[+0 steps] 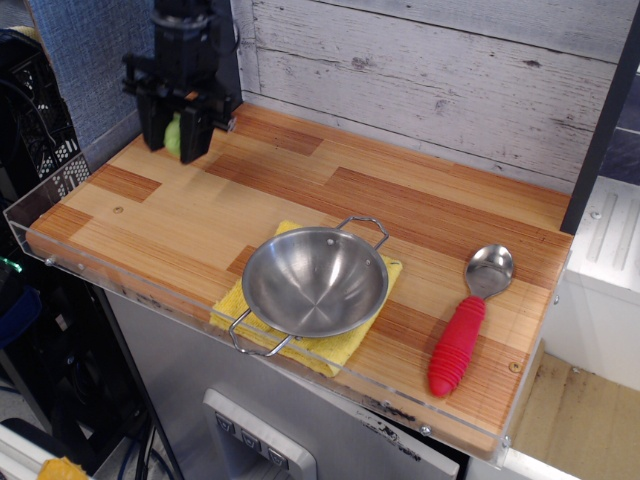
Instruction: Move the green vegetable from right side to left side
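Wooden table's (200, 215) far-left corner: upright gripper (175, 140) clamps green vegetable (174, 135)

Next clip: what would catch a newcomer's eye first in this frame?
Probably the black pincer at the table's far left corner, shut on the green vegetable just above the wood. Next, the steel bowl on a yellow cloth near the front edge, and to its right the spoon with the red handle.

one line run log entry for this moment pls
phase: placing | gripper: shut on green vegetable, low over table far-left corner | steel bowl: empty, on yellow cloth
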You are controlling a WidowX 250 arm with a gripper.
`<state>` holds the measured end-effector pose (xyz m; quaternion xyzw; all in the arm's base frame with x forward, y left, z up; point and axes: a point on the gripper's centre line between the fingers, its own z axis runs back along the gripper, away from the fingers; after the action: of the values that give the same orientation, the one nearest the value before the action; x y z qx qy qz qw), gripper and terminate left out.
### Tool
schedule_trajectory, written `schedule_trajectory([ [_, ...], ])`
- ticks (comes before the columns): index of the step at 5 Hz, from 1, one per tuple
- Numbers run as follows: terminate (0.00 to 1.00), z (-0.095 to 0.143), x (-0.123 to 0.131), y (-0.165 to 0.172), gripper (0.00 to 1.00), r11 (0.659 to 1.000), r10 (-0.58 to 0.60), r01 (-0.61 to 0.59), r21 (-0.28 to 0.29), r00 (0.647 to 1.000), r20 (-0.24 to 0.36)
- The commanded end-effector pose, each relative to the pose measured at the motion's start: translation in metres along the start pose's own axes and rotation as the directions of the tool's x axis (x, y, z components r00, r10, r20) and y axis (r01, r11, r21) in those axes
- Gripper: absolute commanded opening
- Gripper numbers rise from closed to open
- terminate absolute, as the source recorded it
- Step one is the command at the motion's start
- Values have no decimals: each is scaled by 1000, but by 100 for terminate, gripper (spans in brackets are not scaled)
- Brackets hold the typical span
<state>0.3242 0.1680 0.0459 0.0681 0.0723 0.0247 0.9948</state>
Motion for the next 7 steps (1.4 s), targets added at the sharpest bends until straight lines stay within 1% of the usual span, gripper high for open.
schedule_trajectory([
  [1,0,4,-18,23,0,999,40,-40,-19,999,23],
  [2,0,-2,-20,27,0,999,47,-46,-23,999,14],
  [4,0,-9,-18,30,0,998,54,-53,-22,997,62],
  [5,0,-11,-17,34,0,997,65,-61,-46,995,79],
  [6,0,-12,-16,35,100,996,65,-61,-62,996,63],
  [7,0,-5,-21,37,100,993,90,-86,-79,995,52],
])
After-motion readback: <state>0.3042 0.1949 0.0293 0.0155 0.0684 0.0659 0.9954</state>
